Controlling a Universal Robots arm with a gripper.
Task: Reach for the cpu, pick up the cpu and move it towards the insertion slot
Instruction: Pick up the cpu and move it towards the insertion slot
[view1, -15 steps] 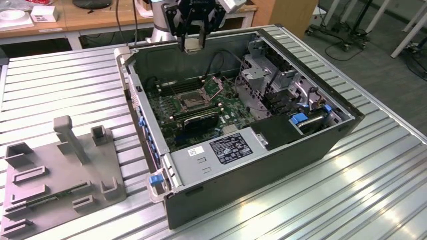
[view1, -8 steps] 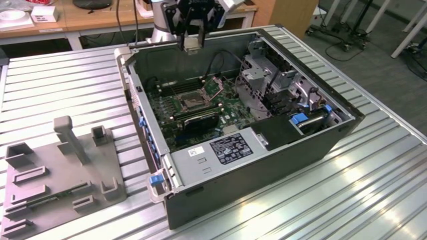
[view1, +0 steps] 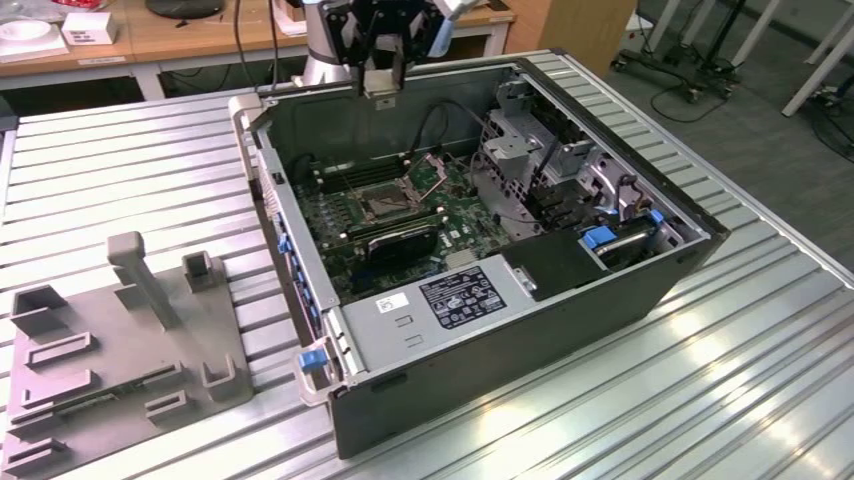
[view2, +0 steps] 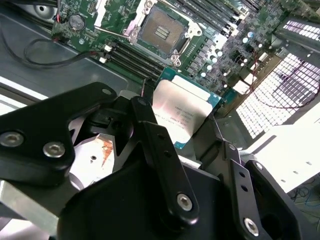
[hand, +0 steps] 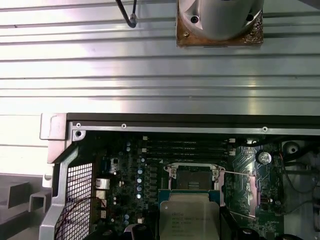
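Cpu (view2: 186, 111) — thin square chip, silvery face, teal rim — pinched by its edges in the black gripper (view2: 190, 150), above the open metal-framed insertion slot (view2: 161, 31); likely light, stiff, fragile underneath — best held by the rim only.

The exterior view looks down from high and well back on the open black computer case (view1: 534, 290) lying on the ribbed metal table (view1: 134, 170). Both wrist views look down into that case from close above, sharing the square, metal-framed insertion slot (view2: 161, 31) (hand: 192, 177).
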